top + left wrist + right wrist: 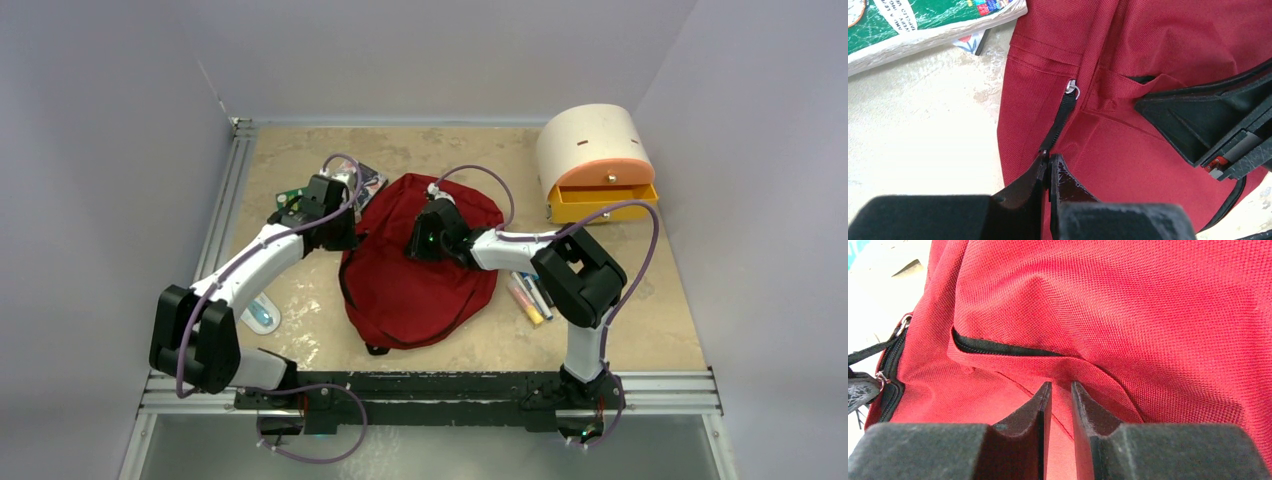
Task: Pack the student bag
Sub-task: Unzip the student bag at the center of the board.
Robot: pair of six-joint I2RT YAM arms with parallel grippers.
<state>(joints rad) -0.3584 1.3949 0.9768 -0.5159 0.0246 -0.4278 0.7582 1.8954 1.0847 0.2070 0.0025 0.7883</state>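
The tan table (640, 330) holds the dark red student bag (420, 280), lying flat in the middle between both arms. A cream and orange drawer box (595, 160) sits at the far right corner. A green book (923, 20) lies by the bag's far left side. The right gripper (1061, 387) is partly open, just over a fold of the bag's cloth. The left gripper (1048, 162) is closed tight on the black zipper strap (1062, 112)
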